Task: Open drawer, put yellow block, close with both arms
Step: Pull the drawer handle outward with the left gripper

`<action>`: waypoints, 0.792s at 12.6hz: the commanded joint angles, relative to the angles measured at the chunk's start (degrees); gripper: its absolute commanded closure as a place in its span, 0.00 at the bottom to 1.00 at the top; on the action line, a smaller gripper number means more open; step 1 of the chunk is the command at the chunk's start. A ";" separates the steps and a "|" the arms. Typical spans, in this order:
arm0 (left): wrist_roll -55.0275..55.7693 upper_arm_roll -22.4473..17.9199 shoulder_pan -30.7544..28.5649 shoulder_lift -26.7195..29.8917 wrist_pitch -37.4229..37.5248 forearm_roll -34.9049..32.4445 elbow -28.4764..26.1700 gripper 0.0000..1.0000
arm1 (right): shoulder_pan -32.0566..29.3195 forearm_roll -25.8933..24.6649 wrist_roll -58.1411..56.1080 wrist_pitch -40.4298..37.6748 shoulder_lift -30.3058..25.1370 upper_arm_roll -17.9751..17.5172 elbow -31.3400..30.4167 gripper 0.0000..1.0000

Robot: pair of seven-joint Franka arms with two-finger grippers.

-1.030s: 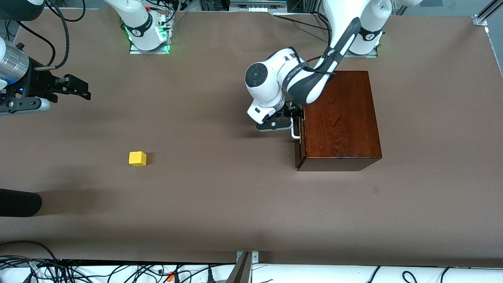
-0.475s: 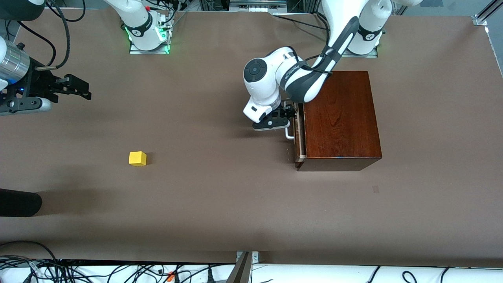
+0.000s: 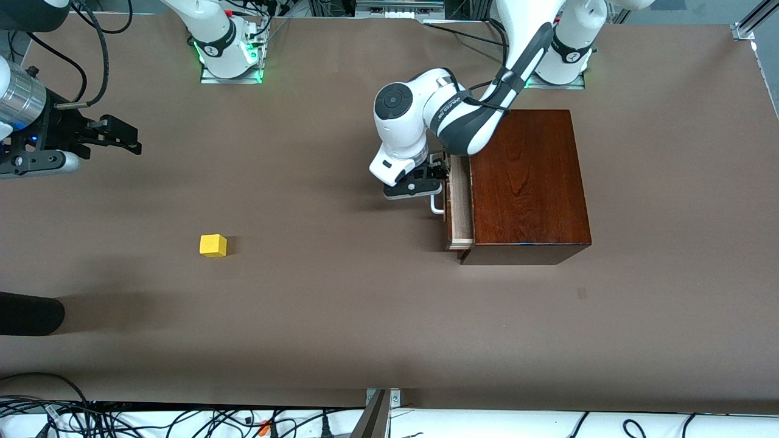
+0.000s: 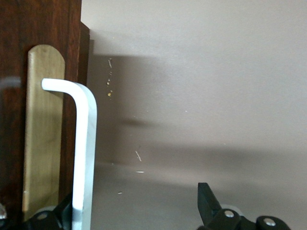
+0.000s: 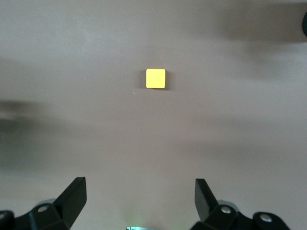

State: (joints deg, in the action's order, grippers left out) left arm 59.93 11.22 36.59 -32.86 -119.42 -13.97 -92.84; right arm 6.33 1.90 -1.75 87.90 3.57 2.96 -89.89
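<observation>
The left end effector sits at the drawer's white handle, one finger well clear of the bar, so its fingers stand apart and hook rather than clamp it. The drawer is pulled partly out of the wooden box, pale inside showing. The right end effector waits spread wide above the desk, over the right arm's end. The yellow block lies on the desk, well apart from the box.

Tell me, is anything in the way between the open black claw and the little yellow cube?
Nothing visible. The right gripper hangs open over bare brown table, and the small bright yellow block sits alone with only tabletop around it.
</observation>
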 commanded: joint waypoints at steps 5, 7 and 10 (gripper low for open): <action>1.59 0.29 2.34 -4.67 -7.49 4.30 4.07 0.00 | -0.80 0.82 0.08 1.31 1.00 0.12 1.47 0.00; 2.91 0.29 2.34 -5.20 -7.85 4.30 4.33 0.00 | -0.53 0.21 0.08 1.48 0.92 -0.06 1.47 0.00; 3.43 0.29 3.04 -6.86 -7.85 4.21 6.18 0.00 | -0.62 0.21 -0.01 2.80 1.00 0.03 1.38 0.00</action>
State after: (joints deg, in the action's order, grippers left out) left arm 60.73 10.51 37.82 -34.32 -119.67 -13.50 -91.08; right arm 6.23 1.89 -1.75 90.68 3.94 3.29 -89.88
